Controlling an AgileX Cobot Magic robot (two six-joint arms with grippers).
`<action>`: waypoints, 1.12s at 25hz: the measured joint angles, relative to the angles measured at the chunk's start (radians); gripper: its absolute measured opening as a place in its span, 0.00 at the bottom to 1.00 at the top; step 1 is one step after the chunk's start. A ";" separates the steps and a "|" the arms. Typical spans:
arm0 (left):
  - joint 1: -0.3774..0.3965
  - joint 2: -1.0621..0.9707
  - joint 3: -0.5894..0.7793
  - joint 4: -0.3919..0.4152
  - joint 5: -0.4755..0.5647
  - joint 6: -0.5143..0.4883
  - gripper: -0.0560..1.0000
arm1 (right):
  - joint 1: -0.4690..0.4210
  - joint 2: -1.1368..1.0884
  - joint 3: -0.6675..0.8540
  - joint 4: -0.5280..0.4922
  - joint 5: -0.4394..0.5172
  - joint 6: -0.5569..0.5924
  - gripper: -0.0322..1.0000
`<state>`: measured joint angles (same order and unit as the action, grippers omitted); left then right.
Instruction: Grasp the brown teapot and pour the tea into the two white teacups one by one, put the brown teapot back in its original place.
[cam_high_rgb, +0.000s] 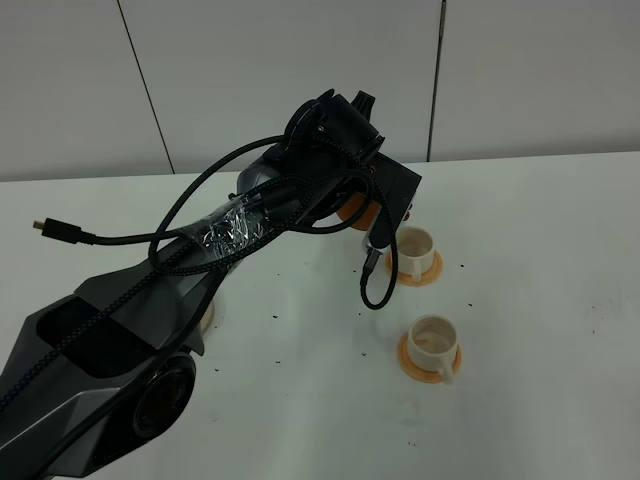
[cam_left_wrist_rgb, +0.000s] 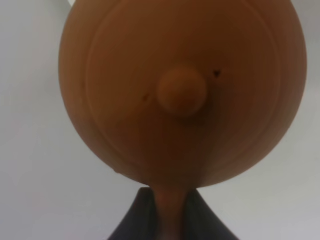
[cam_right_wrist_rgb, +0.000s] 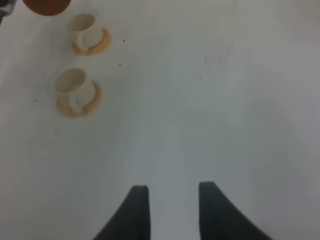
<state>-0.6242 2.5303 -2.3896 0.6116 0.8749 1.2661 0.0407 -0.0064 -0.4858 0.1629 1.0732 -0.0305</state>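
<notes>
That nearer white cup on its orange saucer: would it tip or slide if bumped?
Probably slides rather than tips: the cup looks squat and upright. It seems loose on the saucer, so either may shift on the smooth table. Likely brittle china.

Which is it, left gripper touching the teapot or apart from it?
Touching. The left wrist view shows the left gripper pinching the teapot by its handle, with no gap on either side.

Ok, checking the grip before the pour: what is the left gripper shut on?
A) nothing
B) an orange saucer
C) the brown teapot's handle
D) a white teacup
C: the left wrist view shows the left gripper clamped on the brown teapot at its handle.
</notes>
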 joint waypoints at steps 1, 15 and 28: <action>0.000 0.000 0.000 0.000 0.000 0.006 0.21 | 0.000 0.000 0.000 0.000 0.000 -0.001 0.26; 0.000 0.000 0.000 0.021 -0.002 0.043 0.21 | 0.000 0.000 0.000 0.000 0.000 -0.001 0.26; -0.004 0.000 0.000 0.034 -0.022 0.085 0.21 | 0.000 0.000 0.000 0.000 0.000 0.001 0.26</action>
<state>-0.6286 2.5303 -2.3896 0.6452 0.8531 1.3513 0.0407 -0.0064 -0.4858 0.1629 1.0732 -0.0293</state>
